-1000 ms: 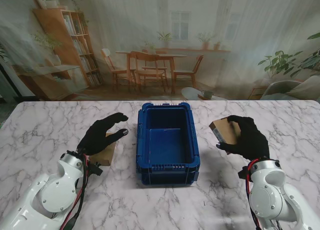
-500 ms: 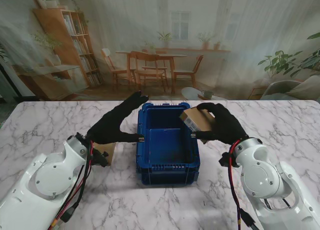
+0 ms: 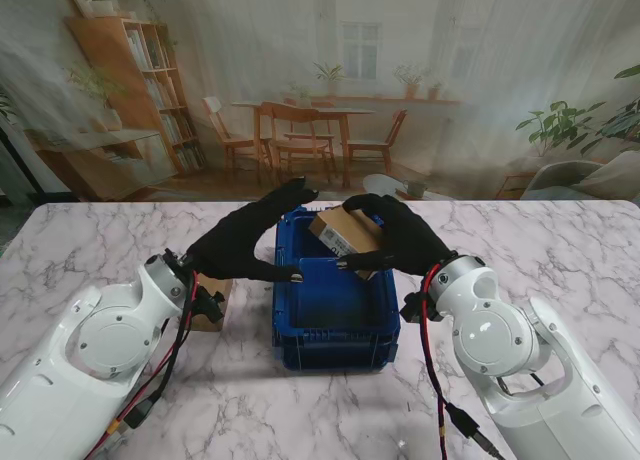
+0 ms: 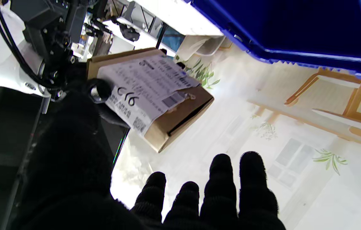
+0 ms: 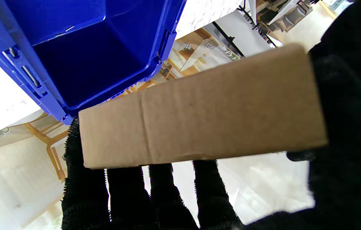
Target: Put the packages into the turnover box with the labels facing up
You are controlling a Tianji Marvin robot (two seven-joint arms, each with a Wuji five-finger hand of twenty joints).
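The blue turnover box [image 3: 336,332] stands at the table's middle. My right hand [image 3: 402,242] is shut on a cardboard package [image 3: 342,232] and holds it tilted over the box's far half, white label toward my left. My left hand [image 3: 243,243] is open, fingers spread, reaching over the box's left rim close to that package. A second package [image 3: 209,306] lies on the table under my left wrist. The left wrist view shows the held package's label [image 4: 146,91], the box [image 4: 295,32] and my left hand [image 4: 199,198]. The right wrist view shows the package's plain brown face [image 5: 199,111], my right hand [image 5: 343,111] and the box [image 5: 27,73].
White marble table [image 3: 90,250] spreads to both sides of the box. Both white forearms rise from the near corners. A printed room backdrop stands behind the table's far edge.
My right hand has carried its package leftward from the box's right side to above the box. My left hand has risen from above the table package and reached to the box's left rim.
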